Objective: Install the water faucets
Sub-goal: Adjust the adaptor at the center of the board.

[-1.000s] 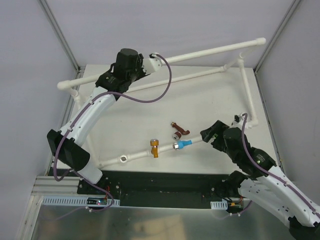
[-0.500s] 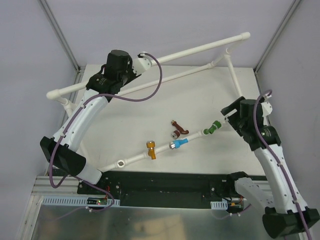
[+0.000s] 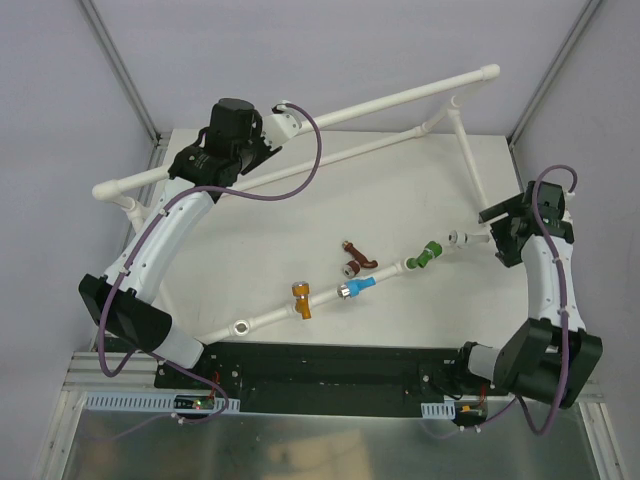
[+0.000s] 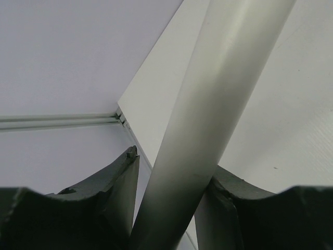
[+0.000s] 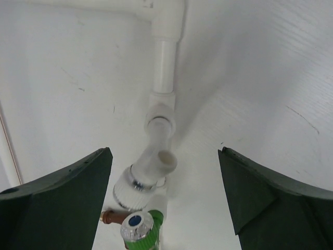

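My left gripper [image 3: 288, 122] is shut on the top bar of the white pipe frame [image 3: 400, 98] and holds it off the table; in the left wrist view the pipe [image 4: 208, 114] runs between the jaws. The orange faucet [image 3: 304, 298], blue faucet [image 3: 360, 288] and green faucet [image 3: 430, 251] sit on the frame's lower pipe. The brown faucet [image 3: 357, 259] lies loose on the table beside it. My right gripper [image 3: 488, 235] is open and empty at the right, facing a white tap [image 5: 143, 179] and the green faucet [image 5: 143, 229].
The lower pipe [image 3: 270, 314] has an open fitting [image 3: 243, 322] near its left end. The frame's right upright [image 3: 468, 160] slopes down toward my right gripper. A metal corner post [image 3: 120, 70] stands at the back left and another [image 3: 555, 70] at the back right.
My right arm has swung from the table's middle out to the right edge, uncovering the green faucet. The left gripper shifted the pipe frame to the left, then held still.
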You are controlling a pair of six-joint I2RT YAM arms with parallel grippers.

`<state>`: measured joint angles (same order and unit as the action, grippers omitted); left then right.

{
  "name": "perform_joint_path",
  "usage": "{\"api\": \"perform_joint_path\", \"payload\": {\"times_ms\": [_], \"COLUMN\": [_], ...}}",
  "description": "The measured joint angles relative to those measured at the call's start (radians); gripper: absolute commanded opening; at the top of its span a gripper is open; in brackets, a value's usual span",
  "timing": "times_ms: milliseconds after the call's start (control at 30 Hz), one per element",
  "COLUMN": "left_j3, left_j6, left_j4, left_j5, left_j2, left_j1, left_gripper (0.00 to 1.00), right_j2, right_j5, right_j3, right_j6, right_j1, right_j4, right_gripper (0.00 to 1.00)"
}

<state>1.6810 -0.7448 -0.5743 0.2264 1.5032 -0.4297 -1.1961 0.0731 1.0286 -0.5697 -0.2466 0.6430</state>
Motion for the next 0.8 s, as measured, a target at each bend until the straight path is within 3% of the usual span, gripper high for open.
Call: {"api": "perform_joint_path", "payload": {"times_ms": [167, 433, 800], "left_j3": [0.006, 0.011, 0.014], "left_j6": [0.010, 0.036, 0.053], "left_j4": [-0.006, -0.009, -0.010], "left_j5": [-0.018, -0.044, -0.070], "left_j2": [0.000, 0.000, 0.000], "left_j1": [0.006, 0.013, 0.019], "left_gripper": [0.00, 0.00, 0.00], "right_j2": [-0.172, -0.364, -0.581], "right_j5": [-0.082, -0.156, -0.106], "right_j3": [0.000, 0.032, 0.213], "right_j6": [0.029, 0.035, 0.028], "right_j1": [-0.098, -0.108, -0.105], "right_j4": [-0.037, -0.072, -0.094], "right_gripper": [0.91, 0.89, 0.84]}}
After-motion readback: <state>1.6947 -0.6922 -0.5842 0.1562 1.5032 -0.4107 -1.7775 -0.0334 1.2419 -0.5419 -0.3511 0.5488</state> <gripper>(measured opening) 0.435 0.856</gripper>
